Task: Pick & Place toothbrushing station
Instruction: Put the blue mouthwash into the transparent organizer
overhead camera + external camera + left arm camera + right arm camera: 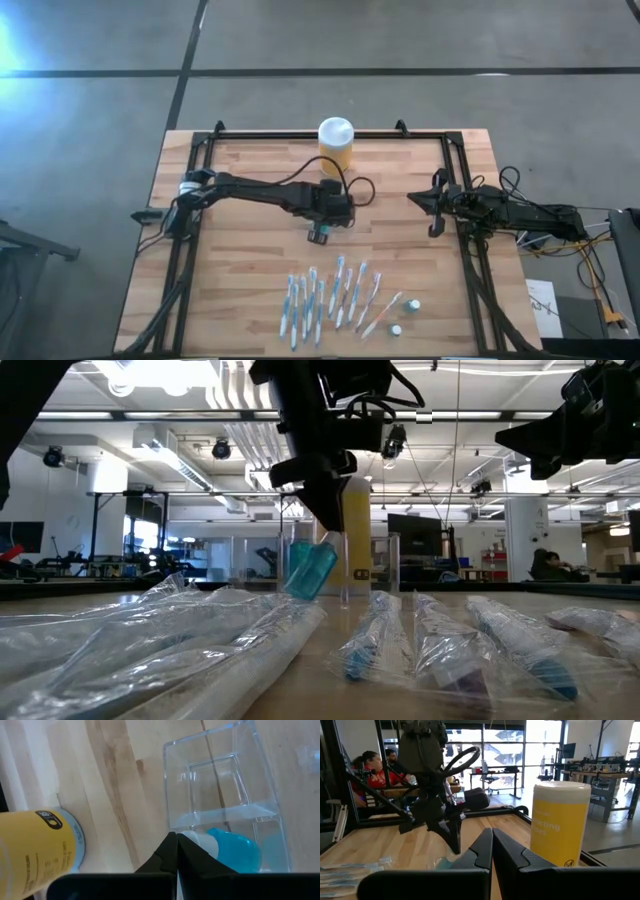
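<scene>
The see-through toothbrushing station [220, 795] stands on the wooden table under my left gripper; it also shows in the low view [372, 565]. My left gripper [320, 235] is at the table's middle, shut and empty by a small blue tube with a white end [232, 851]. The tube's blue end shows through the station's wall; whether it is inside a compartment, I cannot tell. The yellow jar with a white lid [335, 145] stands at the far edge. My right gripper [433, 213] is shut and empty at the table's right. My left gripper has the tube's white end [197, 840] beside its two fingers [325, 510]. The fingers come from above, pointing down. The tube [310, 568] leans tilted below the fingers, blue end down, at the station.
Several wrapped toothbrushes [330, 295] lie in a row near the table's front edge, with two small caps [405, 315] to their right. The black frame rails [460, 180] run along the table's sides. People sit in the room beyond [372, 767].
</scene>
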Robot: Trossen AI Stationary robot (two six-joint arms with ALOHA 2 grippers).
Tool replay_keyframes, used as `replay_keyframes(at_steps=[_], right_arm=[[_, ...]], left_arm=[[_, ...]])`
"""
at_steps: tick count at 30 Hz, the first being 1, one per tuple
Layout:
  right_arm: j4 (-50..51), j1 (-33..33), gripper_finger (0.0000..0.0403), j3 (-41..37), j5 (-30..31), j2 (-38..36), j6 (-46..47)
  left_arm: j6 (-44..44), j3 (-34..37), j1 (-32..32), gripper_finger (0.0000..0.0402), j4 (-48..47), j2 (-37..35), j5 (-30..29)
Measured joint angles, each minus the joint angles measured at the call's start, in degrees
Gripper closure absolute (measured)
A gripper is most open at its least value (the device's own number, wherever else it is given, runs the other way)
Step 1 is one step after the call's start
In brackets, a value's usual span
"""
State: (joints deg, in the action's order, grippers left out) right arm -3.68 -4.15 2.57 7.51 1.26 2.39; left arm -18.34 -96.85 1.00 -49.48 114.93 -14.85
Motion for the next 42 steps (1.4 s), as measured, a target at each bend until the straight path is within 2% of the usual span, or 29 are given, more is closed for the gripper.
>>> replay_keyframes(at_steps=[11, 42], right_arm=[[0.0, -0.02, 0.0394, 0.0, 0.13, 0.0, -0.04], [0.0, -0.02, 0.0394, 0.0, 0.07, 0.0, -0.04]], left_arm=[[2.74, -2.75, 2.35, 0.0399, -6.44, -0.02, 0.18], [11.05, -2.7, 8.36, 0.04, -15.41, -1.79, -0.55]])
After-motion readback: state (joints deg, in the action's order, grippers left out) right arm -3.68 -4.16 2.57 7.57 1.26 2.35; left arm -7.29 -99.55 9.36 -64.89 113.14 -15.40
